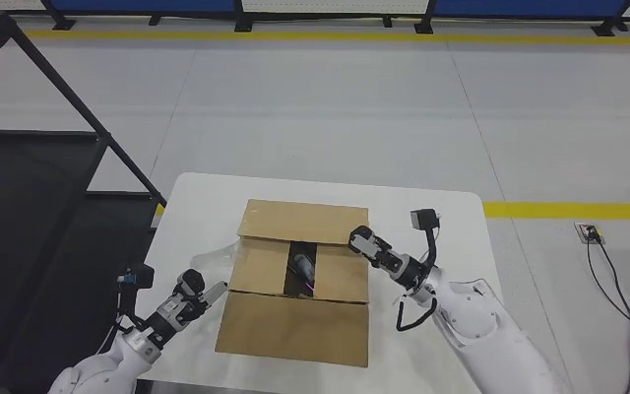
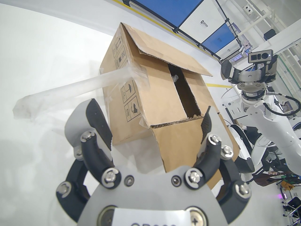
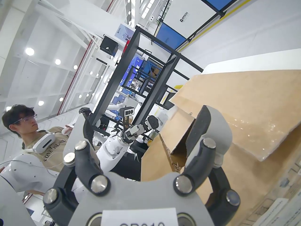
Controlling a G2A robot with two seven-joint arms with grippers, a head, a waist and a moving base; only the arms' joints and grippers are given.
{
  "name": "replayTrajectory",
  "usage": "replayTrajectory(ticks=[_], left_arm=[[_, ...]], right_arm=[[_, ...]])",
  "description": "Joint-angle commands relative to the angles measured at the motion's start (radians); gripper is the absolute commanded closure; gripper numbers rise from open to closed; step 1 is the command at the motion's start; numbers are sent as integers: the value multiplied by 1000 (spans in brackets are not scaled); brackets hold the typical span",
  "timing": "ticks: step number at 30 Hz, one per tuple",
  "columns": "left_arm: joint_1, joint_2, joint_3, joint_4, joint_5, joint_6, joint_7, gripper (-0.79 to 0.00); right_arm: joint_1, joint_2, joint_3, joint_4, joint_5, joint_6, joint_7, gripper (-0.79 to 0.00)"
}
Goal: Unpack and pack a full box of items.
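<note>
A brown cardboard box (image 1: 264,268) stands mid-table. Its long near flap is folded outward, the far one leans inward, and the two inner flaps leave a dark gap where a dark item (image 1: 303,268) shows. A strip of clear tape (image 2: 70,90) hangs off the box's left side. My left gripper (image 1: 195,289) (image 2: 151,123) is open beside the box's near left corner, one fingertip (image 2: 205,124) close to the near flap. My right gripper (image 1: 362,239) (image 3: 143,130) is open at the box's right edge, a finger (image 3: 202,128) by the flap (image 3: 247,99).
The white table (image 1: 197,212) has bare room on the left and beyond the box. A black frame with a dark panel (image 1: 49,236) stands off the table's left side. A cable (image 1: 600,266) lies on the floor at right.
</note>
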Motion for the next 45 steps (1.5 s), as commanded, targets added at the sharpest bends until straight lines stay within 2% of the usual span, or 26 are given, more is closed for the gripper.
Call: replayTrajectory(ticks=[1,12,19,23,27,36,45], left_arm=[[0,0,0,0,0,0,0,-785],[4,4,10,2,25,-2,8,-785],[8,6,25,-1,57,-12,12,-785],[5,7,35,-1,66,-10,16,-785],[0,7,45,-2,70,-6,19,-785],[-4,10,49,3,73,-3,31,-785],[1,12,47,6,66,-3,38,-785]], right_arm=[[1,-3,-3,4,-1,67,-14,-785],[33,-15,0,69,122,163,65,-785],[-39,2,93,27,146,174,69,-785],[-90,16,150,-20,148,247,101,-785],[-103,19,155,-36,158,301,138,-785],[8,-13,64,61,200,293,133,-785],[142,-56,7,198,240,195,9,-785]])
